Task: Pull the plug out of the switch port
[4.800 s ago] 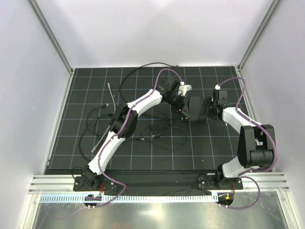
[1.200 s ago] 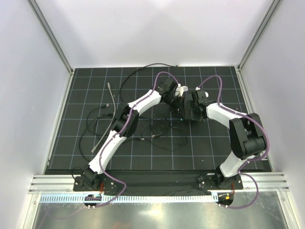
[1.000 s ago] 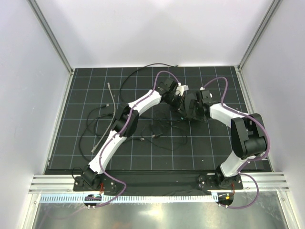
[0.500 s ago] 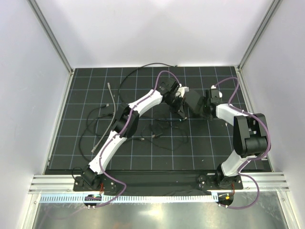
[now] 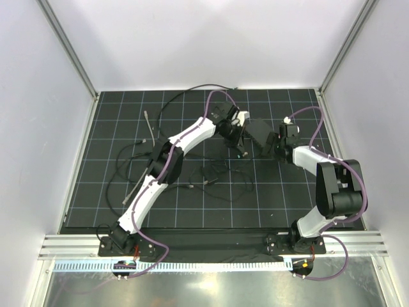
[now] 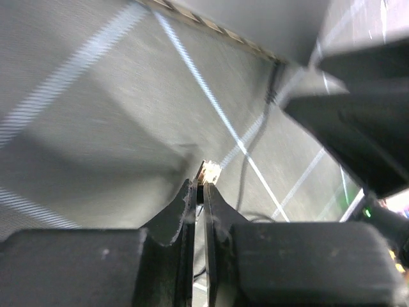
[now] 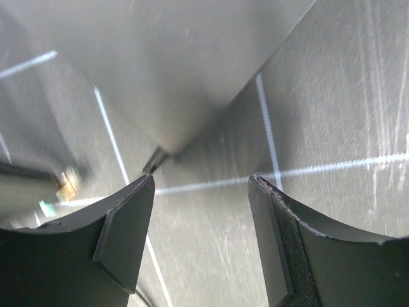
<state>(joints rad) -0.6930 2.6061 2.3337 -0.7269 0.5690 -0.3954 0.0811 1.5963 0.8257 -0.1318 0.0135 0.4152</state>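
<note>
My left gripper [image 6: 199,187] is shut on the plug [image 6: 210,171], a small clear and amber tip that pokes out past the fingertips over bare mat. The plug is apart from the black switch box [image 6: 361,121], which is at the top of my left wrist view. The switch port itself cannot be made out. From above, the left gripper [image 5: 238,137] sits just left of the box [image 5: 257,132], and my right gripper [image 5: 270,147] is at the box's right side. My right gripper [image 7: 197,184] stands open over mat, with the box's blurred face [image 7: 192,64] just beyond its tips.
Loose grey and black cables [image 5: 137,167] lie over the left half of the gridded mat [image 5: 192,204]. A black cable [image 5: 185,94] loops toward the back wall. A small block with thin black wires [image 5: 208,176] sits mid-mat. Aluminium posts and white walls close in the sides.
The two grippers were pressed close together a second ago and have drawn apart. The box and right gripper shifted right, the left gripper pulled back left, and its jaws closed tighter.
</note>
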